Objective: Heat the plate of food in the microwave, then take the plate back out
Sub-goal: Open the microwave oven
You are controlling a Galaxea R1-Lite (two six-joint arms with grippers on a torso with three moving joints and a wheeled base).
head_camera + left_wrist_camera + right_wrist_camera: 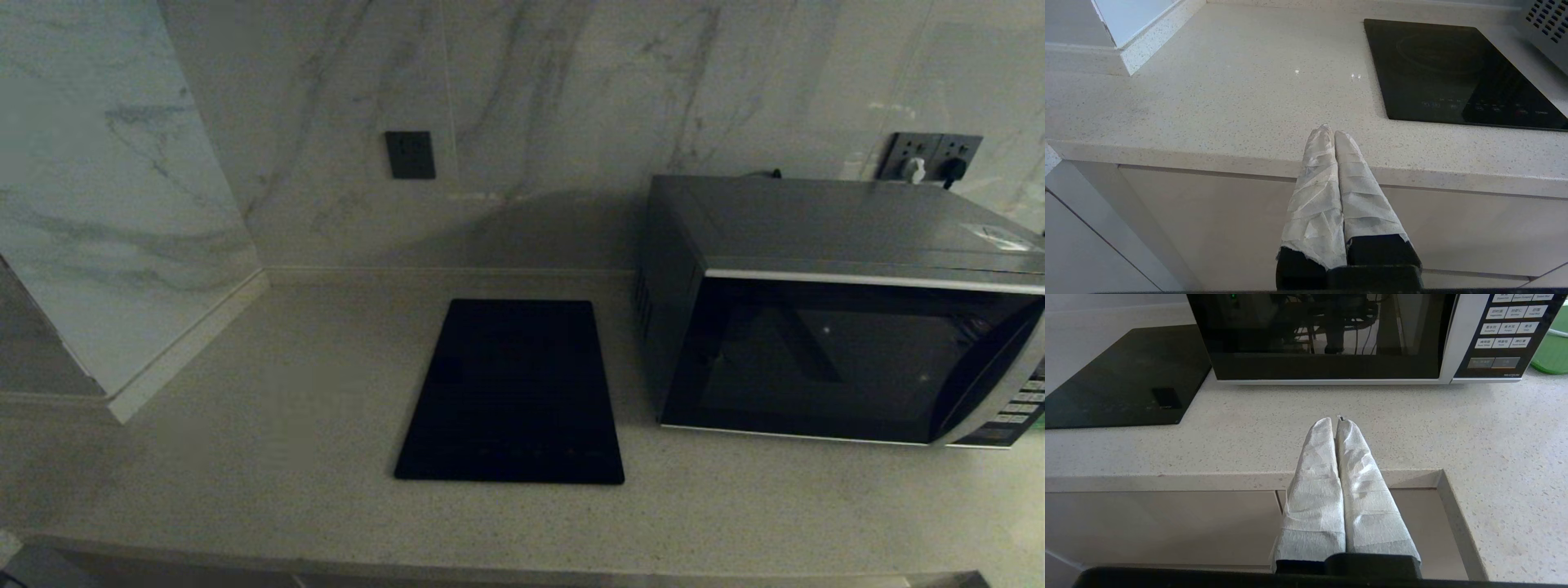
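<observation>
The silver-grey microwave [841,318] stands at the right of the counter with its black glass door shut; its door and keypad [1506,332] also fill the far side of the right wrist view. The plate of food is out of view. My right gripper [1336,421] hangs shut and empty at the counter's front edge, in front of the microwave door. My left gripper [1330,131] is shut and empty too, at the front edge of the counter left of the cooktop. Neither arm shows in the head view.
A flat black cooktop slab [514,392] lies on the speckled counter [269,425] left of the microwave. A green tray [1553,355] peeks out beyond the microwave's keypad side. A marble wall corner [122,269] juts in at the far left. Cabinet fronts [1208,228] lie below the counter edge.
</observation>
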